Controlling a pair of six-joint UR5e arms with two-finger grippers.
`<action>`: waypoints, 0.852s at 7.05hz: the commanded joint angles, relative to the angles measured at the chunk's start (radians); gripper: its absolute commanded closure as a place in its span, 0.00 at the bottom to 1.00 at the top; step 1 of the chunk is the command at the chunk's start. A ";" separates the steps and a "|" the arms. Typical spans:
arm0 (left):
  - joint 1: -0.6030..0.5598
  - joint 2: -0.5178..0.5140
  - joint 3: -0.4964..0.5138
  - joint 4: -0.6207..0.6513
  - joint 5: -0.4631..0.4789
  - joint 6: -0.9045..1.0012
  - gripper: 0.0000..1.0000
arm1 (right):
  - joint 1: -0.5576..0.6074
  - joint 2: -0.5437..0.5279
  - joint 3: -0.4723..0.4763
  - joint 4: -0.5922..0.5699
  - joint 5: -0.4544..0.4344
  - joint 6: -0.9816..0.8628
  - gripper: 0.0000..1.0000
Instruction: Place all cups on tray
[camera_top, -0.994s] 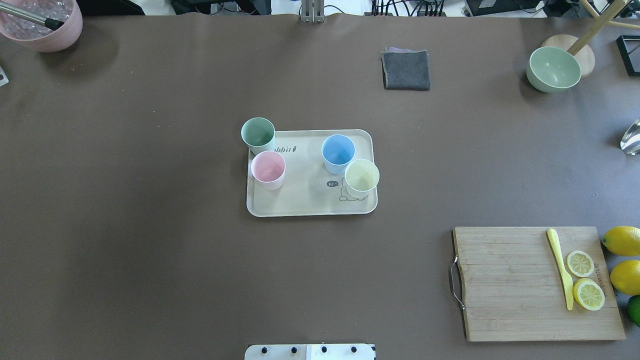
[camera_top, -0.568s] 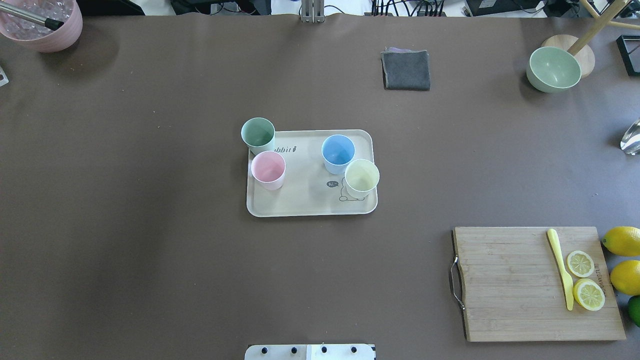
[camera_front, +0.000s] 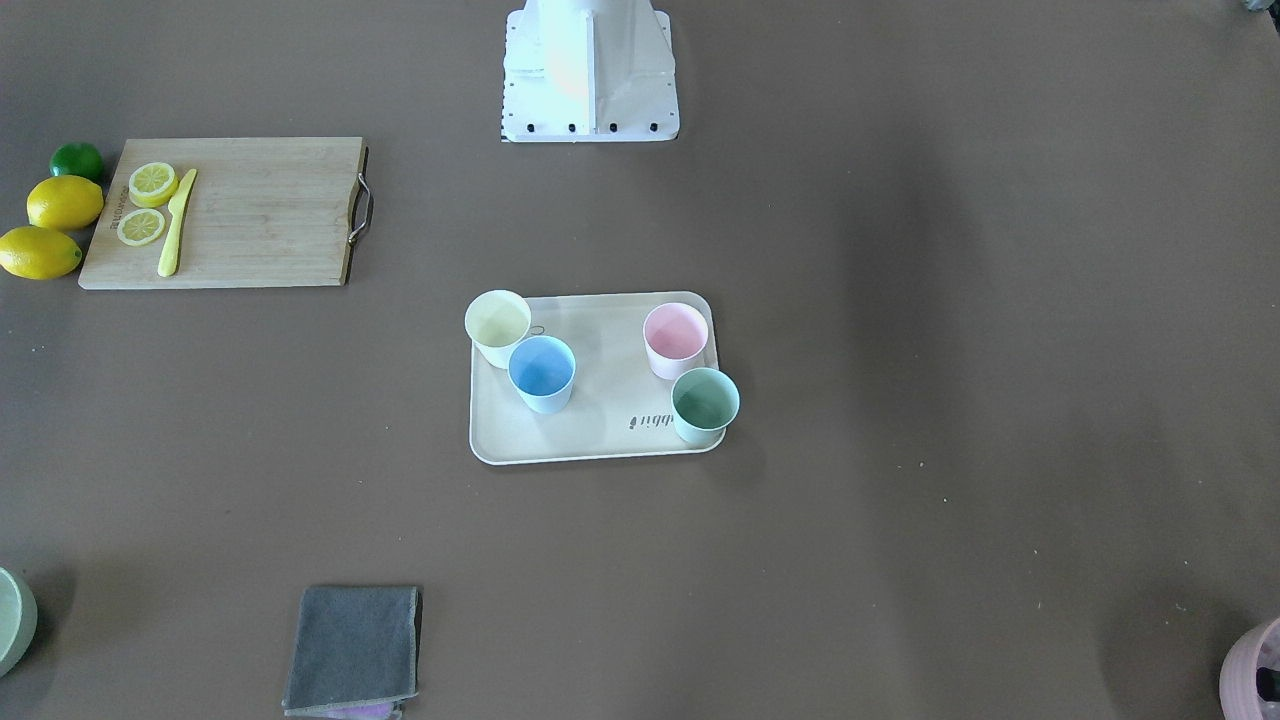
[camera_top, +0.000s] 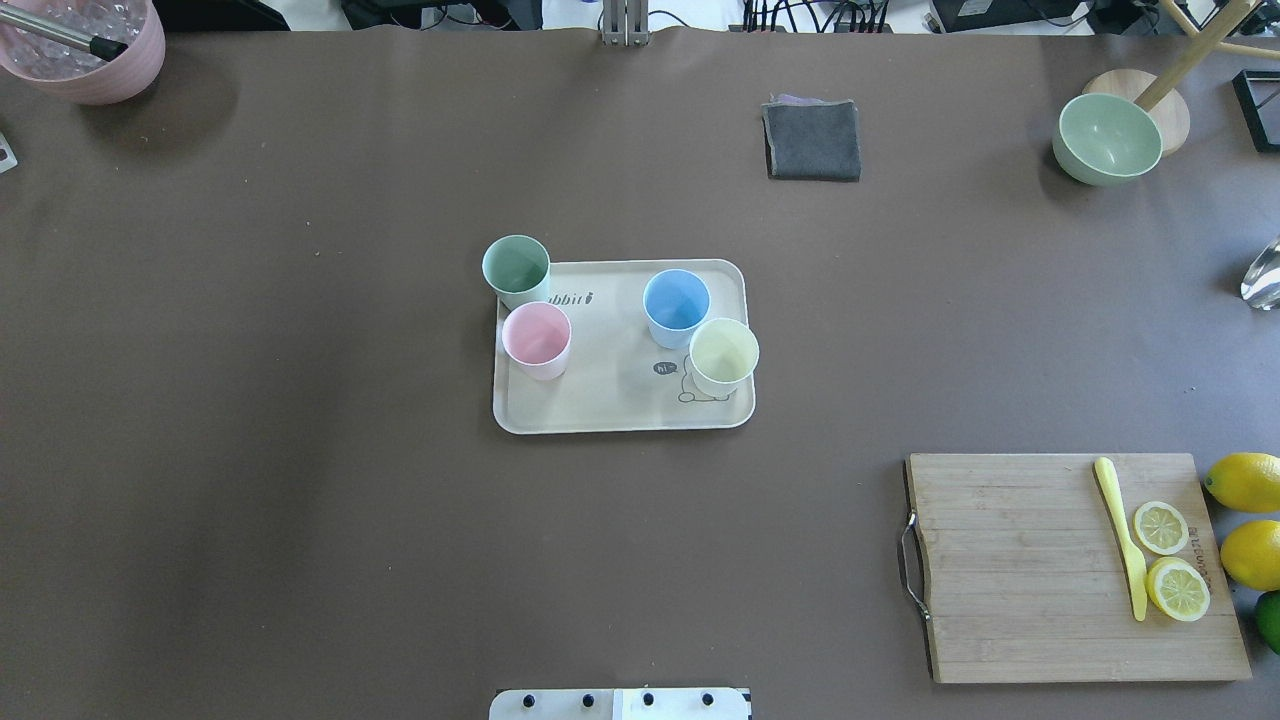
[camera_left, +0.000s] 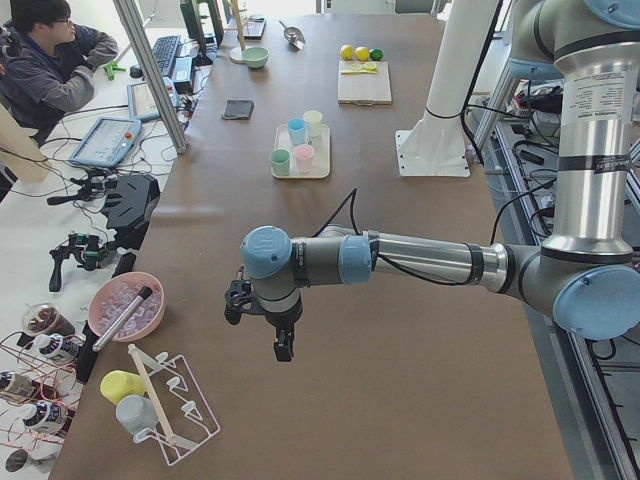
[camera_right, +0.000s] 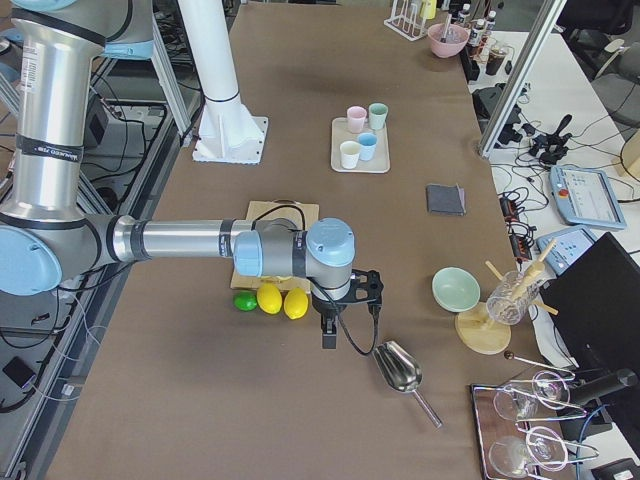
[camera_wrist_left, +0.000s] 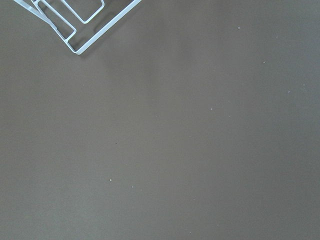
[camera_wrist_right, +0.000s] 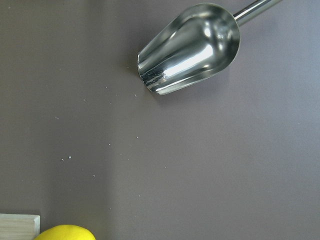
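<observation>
The cream tray (camera_top: 610, 405) lies mid-table. All four cups stand upright on it: mint green (camera_top: 516, 268) at its far left corner, pink (camera_top: 536, 337) just in front of that, light blue (camera_top: 676, 303) and pale yellow (camera_top: 723, 353) on the right side. They also show in the front-facing view: yellow (camera_front: 498, 325), blue (camera_front: 541, 370), pink (camera_front: 675, 338), green (camera_front: 705, 403). My left gripper (camera_left: 283, 345) hangs over bare table far to the left; my right gripper (camera_right: 328, 335) hangs far to the right beside the lemons. I cannot tell whether either is open or shut.
A wooden cutting board (camera_top: 1030, 570) with lemon slices and a yellow knife lies front right, whole lemons (camera_top: 1245, 480) beside it. A grey cloth (camera_top: 812, 140), a green bowl (camera_top: 1107, 138) and a pink pot (camera_top: 85, 50) stand at the back. A metal scoop (camera_wrist_right: 190, 47) lies under the right wrist.
</observation>
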 joint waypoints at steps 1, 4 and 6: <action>-0.001 0.020 -0.019 -0.003 -0.009 0.008 0.02 | 0.000 -0.001 0.010 0.001 0.001 0.003 0.00; -0.001 0.043 -0.016 -0.012 -0.032 0.009 0.02 | -0.001 -0.001 0.007 0.001 0.001 0.002 0.00; -0.003 0.062 -0.022 -0.014 -0.032 0.009 0.02 | -0.001 -0.002 0.007 0.001 -0.001 -0.004 0.00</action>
